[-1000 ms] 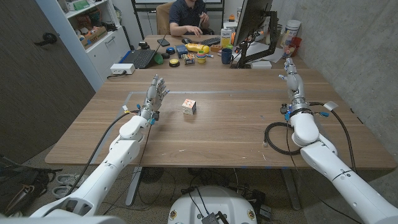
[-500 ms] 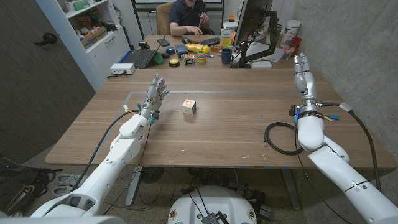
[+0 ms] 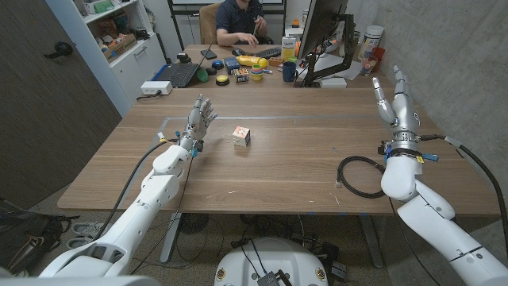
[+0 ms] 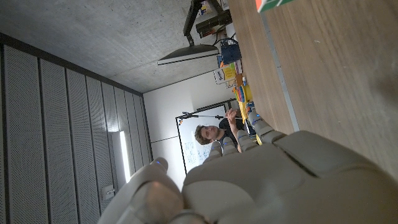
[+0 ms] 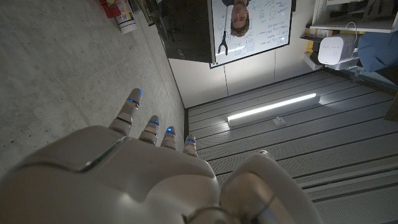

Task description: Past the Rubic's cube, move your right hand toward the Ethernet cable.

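Spanning the room, a wooden table point(image 3: 302, 151) meets a concrete wall point(image 3: 460, 56).

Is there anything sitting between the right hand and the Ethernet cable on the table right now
Nothing visible does. The right hand is raised, fingers spread, at the table's right side; the black Ethernet cable lies coiled on bare wood nearer the robot, beside that forearm. The Rubik's cube sits well off to the left.

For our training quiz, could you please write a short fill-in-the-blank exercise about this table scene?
1. The cube sits nearest the robot's ____ hand.
2. The black cable lies coiled on the ____.
3. The right hand holds ____, its fingers spread.
4. Behind the table, a person is ____ at a desk.

Missing words: left; table; nothing; sitting
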Tool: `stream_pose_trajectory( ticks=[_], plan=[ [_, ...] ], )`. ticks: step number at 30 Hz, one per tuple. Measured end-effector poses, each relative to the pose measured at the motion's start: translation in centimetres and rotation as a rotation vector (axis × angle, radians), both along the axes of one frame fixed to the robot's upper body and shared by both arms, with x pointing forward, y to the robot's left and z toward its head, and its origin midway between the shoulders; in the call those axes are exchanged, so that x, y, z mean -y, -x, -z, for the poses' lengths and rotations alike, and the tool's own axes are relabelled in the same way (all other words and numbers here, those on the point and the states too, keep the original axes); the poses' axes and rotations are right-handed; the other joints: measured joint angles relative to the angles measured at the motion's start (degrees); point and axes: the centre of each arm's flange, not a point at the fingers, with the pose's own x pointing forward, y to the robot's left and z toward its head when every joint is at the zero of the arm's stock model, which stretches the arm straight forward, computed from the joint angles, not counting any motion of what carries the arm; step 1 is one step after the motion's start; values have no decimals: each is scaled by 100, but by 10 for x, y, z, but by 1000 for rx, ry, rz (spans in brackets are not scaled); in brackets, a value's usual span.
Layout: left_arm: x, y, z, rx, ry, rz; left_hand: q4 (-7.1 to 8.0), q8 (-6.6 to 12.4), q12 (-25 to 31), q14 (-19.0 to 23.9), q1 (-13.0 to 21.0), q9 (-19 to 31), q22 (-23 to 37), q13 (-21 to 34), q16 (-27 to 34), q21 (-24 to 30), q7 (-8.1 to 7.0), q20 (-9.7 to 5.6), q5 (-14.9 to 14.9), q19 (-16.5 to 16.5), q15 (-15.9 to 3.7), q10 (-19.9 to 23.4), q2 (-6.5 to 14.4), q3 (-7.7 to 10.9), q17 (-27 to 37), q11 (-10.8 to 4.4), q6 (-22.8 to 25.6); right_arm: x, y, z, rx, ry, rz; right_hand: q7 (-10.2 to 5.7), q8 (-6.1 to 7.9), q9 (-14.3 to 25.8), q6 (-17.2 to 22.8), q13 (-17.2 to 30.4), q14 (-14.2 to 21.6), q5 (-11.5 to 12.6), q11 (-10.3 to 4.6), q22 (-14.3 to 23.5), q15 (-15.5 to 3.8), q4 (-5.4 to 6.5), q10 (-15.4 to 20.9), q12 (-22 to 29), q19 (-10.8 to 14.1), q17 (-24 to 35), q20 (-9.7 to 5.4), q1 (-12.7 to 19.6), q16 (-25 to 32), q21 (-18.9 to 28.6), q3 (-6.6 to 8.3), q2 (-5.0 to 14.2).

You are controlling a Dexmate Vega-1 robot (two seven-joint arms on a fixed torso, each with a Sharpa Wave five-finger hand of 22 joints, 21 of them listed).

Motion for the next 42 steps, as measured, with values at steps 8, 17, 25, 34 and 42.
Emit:
stream_pose_trajectory(
  ticks=[8, 17, 25, 34, 42],
  plan=[
    [1, -3, -1, -1, -4, 4, 24, 0, 0, 0, 0, 0, 0, 0, 0, 0, 0, 0, 0, 0, 0, 0, 0, -25, 0, 0, 0, -3, 6, 4, -15, 92, 136, -134, 107, 28, 445, 30, 236, -179, -562, 14, -368, -307, 212, 132, 35, 0, 1, 710, -23, -583, 184, 326],
    [1, -3, -3, -1, -8, 3, 24, 0, 0, 0, 0, 0, 0, 0, 0, -41, 0, 0, 49, 0, 0, 0, 0, -25, 0, 0, 0, -8, 3, 6, -79, 235, 292, -134, 95, 28, 445, 29, -347, -223, -613, -2, -292, -461, -129, 41, -27, -1, 12, 1011, -66, -894, 207, 327],
    [0, -3, -3, -4, -10, -2, 1, 0, 0, 0, 0, 0, 0, 0, 0, -42, 0, 0, 49, 0, 0, 0, 0, -48, 0, 0, 0, -7, -8, 11, -183, 302, 359, -133, 35, 27, 319, 29, -692, -154, -771, 14, -279, -589, -292, -46, -238, 24, 3, 1176, -66, -1226, 150, 232],
    [0, -3, -4, -8, -15, -7, 1, 0, 0, 0, 0, -1, 0, 0, 0, -63, 0, 0, 49, 0, 0, 0, 0, -48, 0, 0, 0, 0, -19, 21, -305, 314, 379, -133, 132, 14, 694, -6, -477, 72, -892, 14, -498, -754, -291, -1, 92, -15, -11, 1480, 67, -1346, 79, 152],
    [0, -3, -4, -9, -16, -9, 24, 0, 0, 0, 0, -1, 0, 0, 0, -63, 0, 0, 49, 0, 0, 0, 0, -72, 0, 0, 0, 6, -23, 37, -458, 291, 366, -145, 124, -12, 742, -14, -290, 205, -888, 41, -456, -873, -247, -1, 632, -16, 2, 1631, 68, -1380, -40, 5]
  ],
)
